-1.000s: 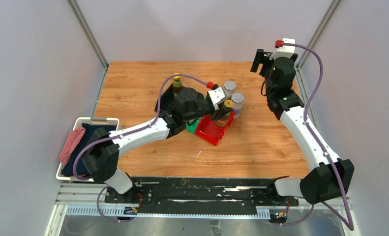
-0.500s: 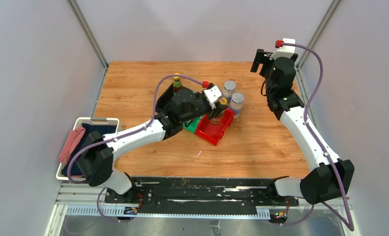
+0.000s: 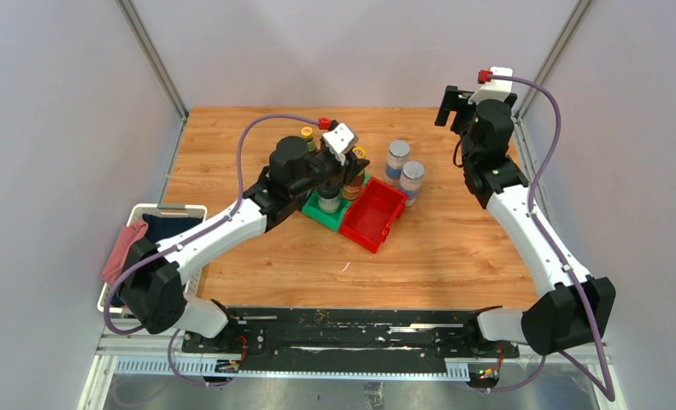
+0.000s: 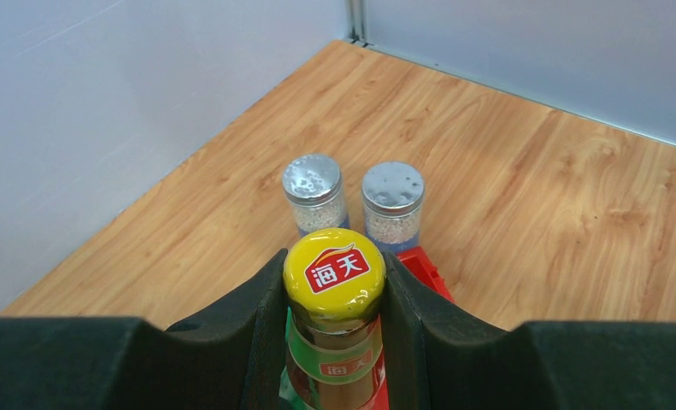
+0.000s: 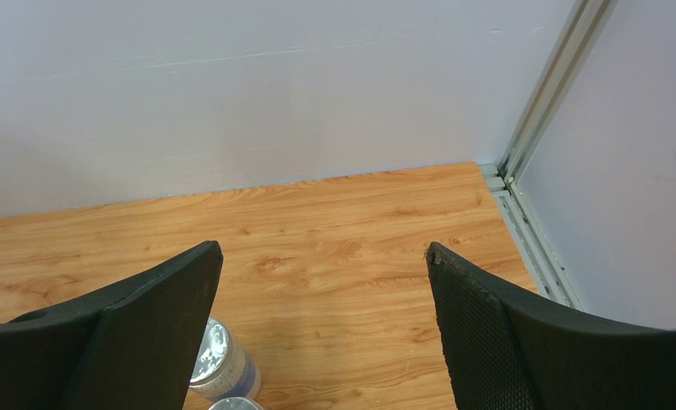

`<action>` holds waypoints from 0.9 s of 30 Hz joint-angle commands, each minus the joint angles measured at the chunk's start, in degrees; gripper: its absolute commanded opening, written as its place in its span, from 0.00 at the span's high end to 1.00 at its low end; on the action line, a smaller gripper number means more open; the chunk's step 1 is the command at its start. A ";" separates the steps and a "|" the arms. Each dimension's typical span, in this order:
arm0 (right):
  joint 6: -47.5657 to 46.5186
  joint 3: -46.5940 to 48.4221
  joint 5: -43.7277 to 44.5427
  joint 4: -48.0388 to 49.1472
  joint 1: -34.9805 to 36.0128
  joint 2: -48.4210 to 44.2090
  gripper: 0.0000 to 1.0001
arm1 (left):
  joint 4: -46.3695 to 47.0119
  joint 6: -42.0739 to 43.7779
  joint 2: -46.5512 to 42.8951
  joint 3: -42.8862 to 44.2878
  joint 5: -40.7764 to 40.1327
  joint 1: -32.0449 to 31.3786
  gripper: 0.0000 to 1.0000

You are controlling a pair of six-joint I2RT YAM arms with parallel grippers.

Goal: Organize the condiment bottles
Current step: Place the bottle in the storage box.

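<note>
My left gripper (image 3: 356, 168) is shut on the neck of a dark brown bottle with a yellow cap (image 4: 334, 269), held upright over the seam between the green bin (image 3: 319, 216) and the red bin (image 3: 373, 215). A clear bottle with a black cap (image 3: 328, 199) stands in the green bin. Another yellow-capped bottle (image 3: 307, 133) shows behind the left arm. Two silver-lidded shakers (image 3: 397, 159) (image 3: 412, 178) stand on the table beyond the red bin, also in the left wrist view as shakers (image 4: 313, 192) (image 4: 392, 201). My right gripper (image 5: 321, 252) is open and empty, high at the back right, to the right of both shakers.
A white basket (image 3: 191, 209) holding dark and pink cloths sits off the table's left front corner. Metal frame posts (image 3: 156, 64) and grey walls close in the table on three sides. The red bin (image 4: 424, 269) holds nothing that I can see.
My left arm has swung left and back, carrying the yellow-capped bottle from over the red bin to the edge of the green bin. The right arm has not moved.
</note>
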 commanded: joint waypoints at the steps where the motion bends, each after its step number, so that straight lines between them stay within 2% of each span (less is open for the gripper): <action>1: 1.08 -0.56 -0.37 1.55 -0.20 -1.17 0.07 | 3.29 -0.90 -2.71 4.28 1.66 1.29 1.00; 27: 1.10 -0.97 -0.07 1.77 -0.12 -0.94 0.07 | -10.91 -1.35 -0.17 18.59 -3.18 2.99 1.00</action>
